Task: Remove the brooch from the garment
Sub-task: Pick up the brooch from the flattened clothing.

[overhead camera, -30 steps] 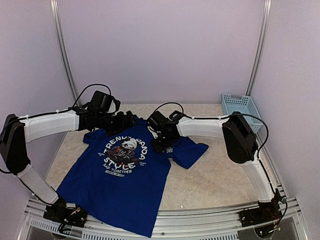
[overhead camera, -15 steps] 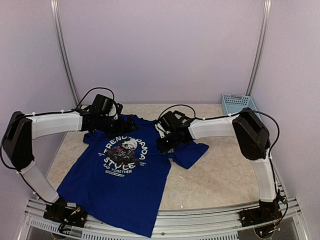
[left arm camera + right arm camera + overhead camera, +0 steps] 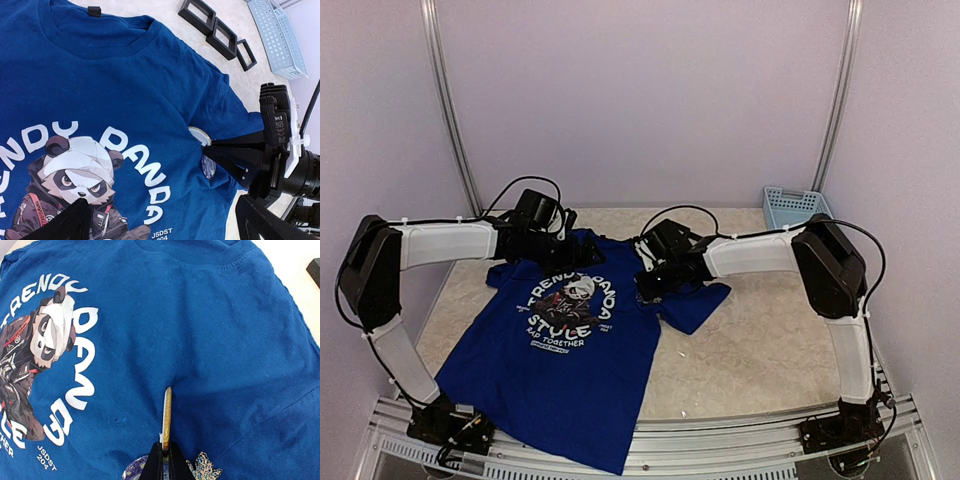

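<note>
Plain pale lilac walls (image 3: 640,100) left, far and right, slim metal uprights (image 3: 448,105) in the far corners. Mottled beige tabletop (image 3: 760,350), evenly lit (soft, diffuse light). Light-blue perforated basket (image 3: 796,207) far right; ribbed aluminium rail (image 3: 720,452) along the near edge.

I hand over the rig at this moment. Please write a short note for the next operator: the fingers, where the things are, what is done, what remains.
Left gripper: fingers open, empty, above the upper part of the T-shirt.
Right gripper: fingers shut on the gold-rimmed brooch, down at the cloth beside the print.
The T-shirt lies spread on the table. A purple brooch and a glittering brooch sit close by.
Done: the brooch is gripped.
Left: pull it free of the cloth. Whether its pin is undone cannot be seen.
</note>
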Robot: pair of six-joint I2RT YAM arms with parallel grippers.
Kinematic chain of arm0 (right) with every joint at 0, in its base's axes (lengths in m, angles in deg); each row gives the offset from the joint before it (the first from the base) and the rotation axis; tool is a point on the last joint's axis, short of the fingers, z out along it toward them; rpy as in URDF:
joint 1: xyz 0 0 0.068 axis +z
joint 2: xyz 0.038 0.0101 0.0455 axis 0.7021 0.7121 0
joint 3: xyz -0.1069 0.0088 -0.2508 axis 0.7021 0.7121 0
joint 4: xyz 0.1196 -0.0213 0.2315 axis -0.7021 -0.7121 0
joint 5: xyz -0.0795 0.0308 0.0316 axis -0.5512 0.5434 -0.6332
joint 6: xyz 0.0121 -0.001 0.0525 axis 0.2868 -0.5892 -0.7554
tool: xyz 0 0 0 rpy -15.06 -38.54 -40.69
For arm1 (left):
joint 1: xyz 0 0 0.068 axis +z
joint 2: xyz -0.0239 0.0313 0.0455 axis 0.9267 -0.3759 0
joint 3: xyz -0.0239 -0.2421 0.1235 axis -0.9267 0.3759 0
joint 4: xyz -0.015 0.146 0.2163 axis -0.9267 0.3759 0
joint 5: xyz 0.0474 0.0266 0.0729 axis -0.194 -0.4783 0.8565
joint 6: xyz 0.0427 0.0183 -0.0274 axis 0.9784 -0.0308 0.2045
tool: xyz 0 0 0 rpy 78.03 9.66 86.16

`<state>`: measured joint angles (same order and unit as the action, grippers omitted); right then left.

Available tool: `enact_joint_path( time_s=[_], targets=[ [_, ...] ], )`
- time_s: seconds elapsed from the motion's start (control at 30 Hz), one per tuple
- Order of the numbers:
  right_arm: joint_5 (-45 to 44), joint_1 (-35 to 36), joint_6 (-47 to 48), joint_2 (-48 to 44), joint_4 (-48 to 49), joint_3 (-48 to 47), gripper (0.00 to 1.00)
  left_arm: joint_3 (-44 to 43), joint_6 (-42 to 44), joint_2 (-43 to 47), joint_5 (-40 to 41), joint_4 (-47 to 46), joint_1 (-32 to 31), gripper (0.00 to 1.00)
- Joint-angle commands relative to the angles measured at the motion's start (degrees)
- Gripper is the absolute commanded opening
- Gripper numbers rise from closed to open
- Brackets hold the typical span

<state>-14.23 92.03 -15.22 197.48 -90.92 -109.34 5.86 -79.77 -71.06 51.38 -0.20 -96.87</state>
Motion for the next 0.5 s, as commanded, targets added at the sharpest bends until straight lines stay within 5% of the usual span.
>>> enact_joint_path(
  time_s=[0.0, 0.47],
  targets=[
    [-2.5, -0.1, 0.0, -2.5, 0.1, 1.8, 0.02, -1.5, 1.0, -1.5, -1.1, -0.8, -0.6, 0.99],
    [-2.9, -0.1, -3.6, -11.4, 8.6, 10.7, 0.0, -1.1, 3.5, 1.8, -5.8, -2.5, -0.2, 0.99]
  ],
)
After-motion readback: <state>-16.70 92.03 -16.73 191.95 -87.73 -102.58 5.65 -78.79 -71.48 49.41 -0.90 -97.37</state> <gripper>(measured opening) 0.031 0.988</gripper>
